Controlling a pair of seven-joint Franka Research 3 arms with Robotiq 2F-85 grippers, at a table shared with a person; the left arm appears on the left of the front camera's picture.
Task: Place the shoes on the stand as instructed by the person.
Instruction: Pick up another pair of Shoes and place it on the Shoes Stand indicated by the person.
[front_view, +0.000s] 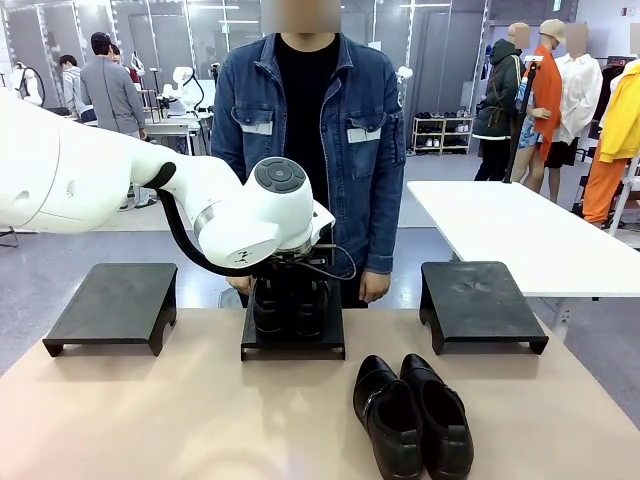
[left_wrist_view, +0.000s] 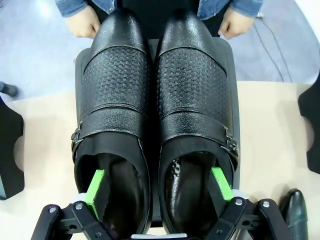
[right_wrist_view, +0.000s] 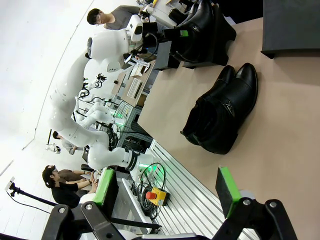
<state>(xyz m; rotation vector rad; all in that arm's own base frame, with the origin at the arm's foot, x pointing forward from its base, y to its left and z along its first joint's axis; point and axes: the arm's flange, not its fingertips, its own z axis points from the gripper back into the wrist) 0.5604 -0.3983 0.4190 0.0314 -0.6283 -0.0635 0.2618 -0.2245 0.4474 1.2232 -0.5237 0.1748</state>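
Below my left end effector (left_wrist_view: 159, 187): pair of shoes (left_wrist_view: 155, 100) on middle stand (left_wrist_view: 231, 65), one finger inside each, released.
My right end effector (right_wrist_view: 165, 187): released, as I see it.

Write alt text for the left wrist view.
A pair of glossy black buckled dress shoes sits side by side on a black stand, toes toward the person's hands at the far edge. The left end effector is open, one green pad inside each shoe's opening.
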